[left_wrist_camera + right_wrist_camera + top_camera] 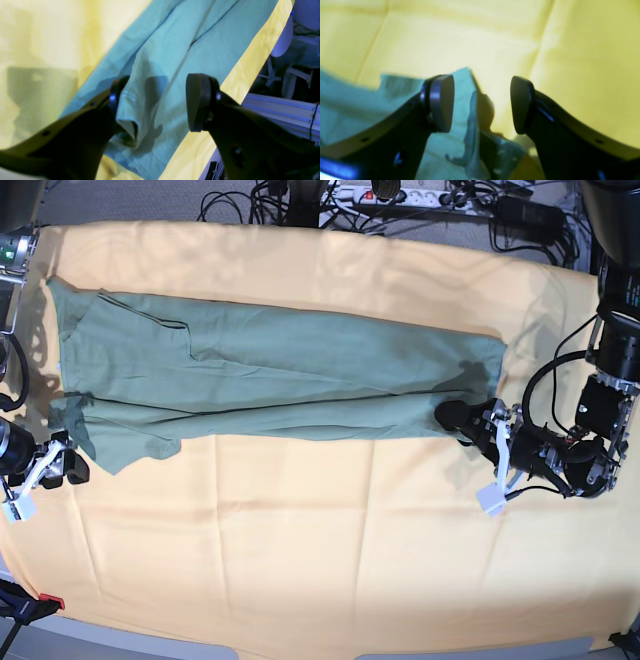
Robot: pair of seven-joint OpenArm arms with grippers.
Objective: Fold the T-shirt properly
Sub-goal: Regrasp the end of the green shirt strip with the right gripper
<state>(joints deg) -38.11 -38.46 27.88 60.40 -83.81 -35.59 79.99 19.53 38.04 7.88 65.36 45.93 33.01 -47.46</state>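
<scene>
The sage-green T-shirt (270, 370) lies as a long flat band across the yellow-orange cloth (330, 530), folded lengthwise. My left gripper (462, 423) is at the shirt's right end, well above it. In the left wrist view it (157, 102) is open, with the shirt (175, 50) under the jaws and a raised fold of hem beside the left finger (117, 100). My right gripper (68, 460) is at the shirt's lower left corner. In the right wrist view it (481, 103) is open, with a shirt (350, 112) corner sticking up between the jaws.
Cables and a power strip (400, 195) lie beyond the far edge of the cloth. An aluminium frame rail (275, 110) runs just off the cloth's edge by my left gripper. A red clamp (45, 602) sits at the front left corner.
</scene>
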